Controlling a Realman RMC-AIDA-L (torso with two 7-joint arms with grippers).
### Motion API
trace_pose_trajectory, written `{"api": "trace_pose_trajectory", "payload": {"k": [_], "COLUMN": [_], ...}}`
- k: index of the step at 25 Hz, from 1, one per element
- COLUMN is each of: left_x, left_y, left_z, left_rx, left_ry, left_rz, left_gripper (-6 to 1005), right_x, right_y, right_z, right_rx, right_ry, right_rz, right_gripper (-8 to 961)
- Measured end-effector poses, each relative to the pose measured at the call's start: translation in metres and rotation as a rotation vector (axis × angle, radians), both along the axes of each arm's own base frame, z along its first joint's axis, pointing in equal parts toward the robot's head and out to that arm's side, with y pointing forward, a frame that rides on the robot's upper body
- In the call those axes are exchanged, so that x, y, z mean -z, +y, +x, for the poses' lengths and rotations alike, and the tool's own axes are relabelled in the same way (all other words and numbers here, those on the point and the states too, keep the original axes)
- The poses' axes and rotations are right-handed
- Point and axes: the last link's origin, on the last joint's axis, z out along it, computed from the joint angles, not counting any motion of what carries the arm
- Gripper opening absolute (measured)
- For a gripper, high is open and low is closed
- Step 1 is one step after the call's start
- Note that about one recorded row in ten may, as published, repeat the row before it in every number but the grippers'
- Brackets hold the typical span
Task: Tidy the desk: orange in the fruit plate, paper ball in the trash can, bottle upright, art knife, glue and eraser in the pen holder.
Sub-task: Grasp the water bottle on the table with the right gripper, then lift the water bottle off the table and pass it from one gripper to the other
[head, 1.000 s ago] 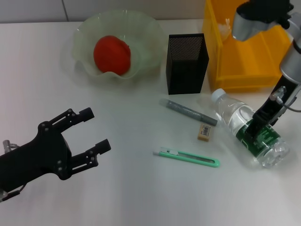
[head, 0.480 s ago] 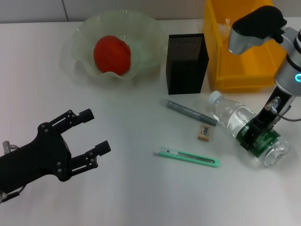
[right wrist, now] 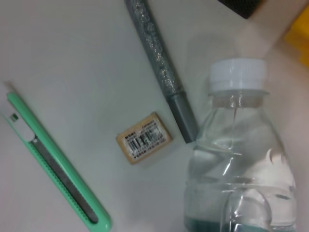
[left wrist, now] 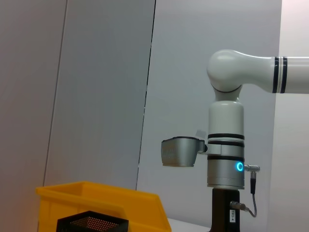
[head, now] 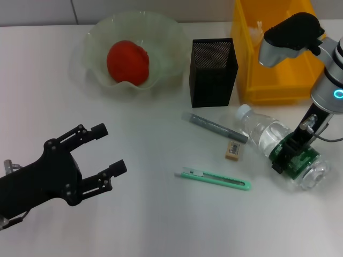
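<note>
Right pincer (head: 292,152) on lying bottle (head: 278,144)

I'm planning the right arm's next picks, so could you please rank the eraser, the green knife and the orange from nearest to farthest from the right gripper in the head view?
From the right gripper, down on the bottle:
1. Eraser, just toward the robot's left.
2. Green knife, farther left, nearer the robot.
3. Orange, in the plate, far back left.

Left end effector (head: 102,155) black, screwed; right arm (head: 332,75) silver, blue ring light.
</note>
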Motion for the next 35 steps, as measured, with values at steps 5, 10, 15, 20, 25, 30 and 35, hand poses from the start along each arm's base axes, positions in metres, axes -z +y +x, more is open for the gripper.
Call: {"api": "trace_pose_trajectory", "payload": {"k": [5, 10, 15, 20, 25, 30, 35], "left_x": [0.0000, 0.0002, 0.0002, 0.0005, 0.0006, 0.0004, 0.0004], "left_y": [0.0006, 0.0010, 0.0014, 0.0017, 0.0023, 0.0027, 0.0028], "left_z": [0.0004, 0.0008, 0.0004, 0.0006, 0.0008, 0.0010, 0.0010], "left_rx": [0.002, 0.003, 0.000, -0.001, -0.002, -0.001, -0.001], "left_ry": [0.000, 0.000, 0.001, 0.001, 0.001, 0.001, 0.001], "left_rz": [0.000, 0.000, 0.002, 0.003, 0.005, 0.006, 0.007], "left_gripper": [814, 814, 814, 814, 814, 814, 814], "right_x": [0.0018, 0.0033, 0.0045, 0.0049, 0.0050, 0.0051, 0.0048], "right_y": [0.0001, 0.0003, 0.0004, 0.0004, 0.0003, 0.0003, 0.0006], "right_z": [0.0010, 0.0017, 0.0018, 0.0018, 0.0018, 0.0019, 0.0013], "right_rx": [-0.005, -0.013, -0.020, -0.022, -0.024, -0.027, -0.031], "right_ry": [0.008, 0.016, 0.012, 0.012, 0.012, 0.011, 0.012], "right_rz": [-0.003, -0.007, -0.012, -0.013, -0.015, -0.018, -0.019], "right_gripper": [811, 812, 812, 811, 811, 810, 797]}}
